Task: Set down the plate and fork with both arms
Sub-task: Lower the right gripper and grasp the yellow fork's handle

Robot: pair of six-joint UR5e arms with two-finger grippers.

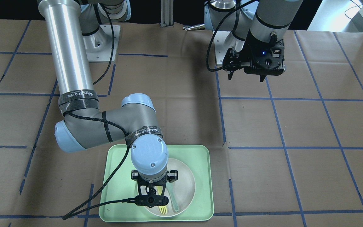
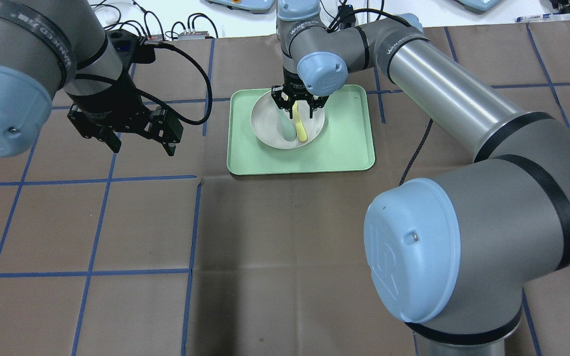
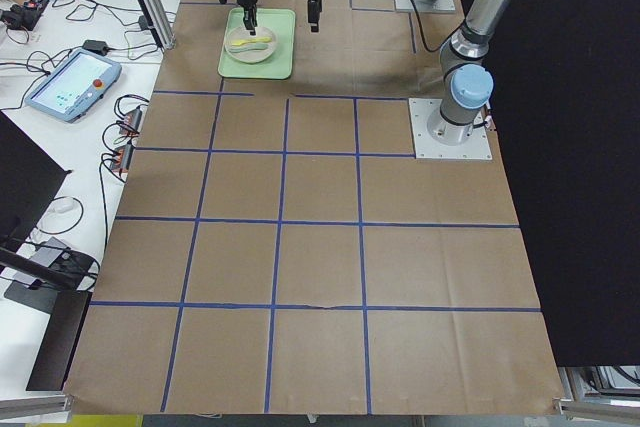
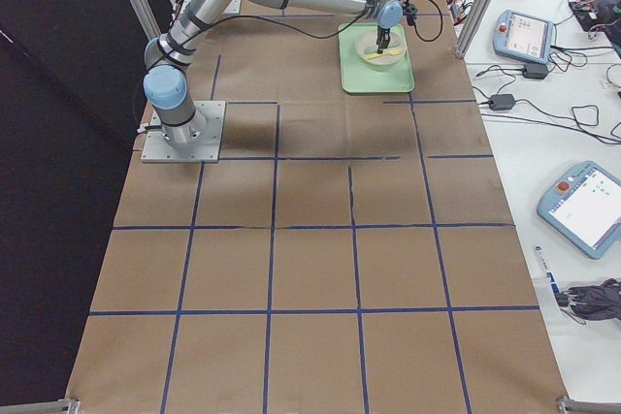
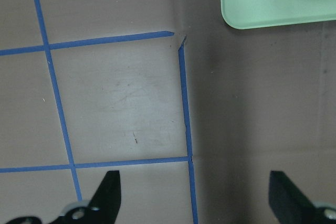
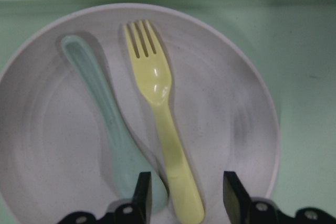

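The off-white plate [image 2: 265, 121] sits on the pale green tray [image 2: 344, 143]. The pale yellow fork [image 2: 300, 126] lies flat in the plate beside a grey-green spoon [image 2: 285, 126]. My right gripper [image 2: 299, 106] is low over the plate and open. In the right wrist view the fork [image 6: 160, 103] lies on the plate [image 6: 226, 114], its handle end between the two fingers of the right gripper [image 6: 186, 195] with gaps on both sides. My left gripper [image 2: 141, 146] hangs open and empty above bare table, left of the tray. It also shows in the front view [image 1: 246, 77].
The spoon [image 6: 100, 98] lies close to the fork, its bowl end near one right fingertip [image 6: 142, 192]. The table is brown paper with blue tape lines. A tray corner [image 5: 273, 3] shows in the left wrist view. A cable [image 1: 83, 211] trails from the right wrist.
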